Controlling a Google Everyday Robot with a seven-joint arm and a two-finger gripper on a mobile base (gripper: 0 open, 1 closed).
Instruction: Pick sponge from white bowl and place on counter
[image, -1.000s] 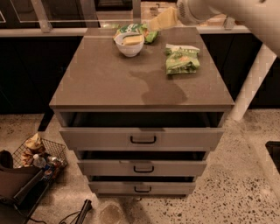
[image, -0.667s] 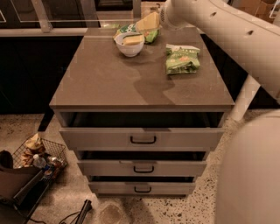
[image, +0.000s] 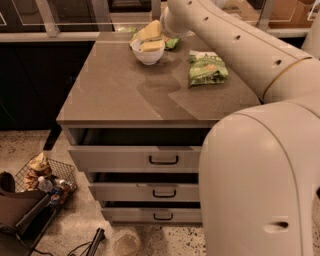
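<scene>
Presently the gripper (image: 151, 32) hangs right over the bowl (image: 148, 56), at the end of the arm (image: 235, 45) reaching in from the right; whether it is clenched or released cannot be told. The sponge (image: 152, 46) lies in the bowl, pale yellow, just under the gripper. The bowl stands near the far edge of the counter (image: 120, 95). 1 green bag (image: 207, 69) lies by the right edge, a second bag (image: 173, 43) at the far edge behind the bowl. Below are 3 drawers (image: 135, 159)
</scene>
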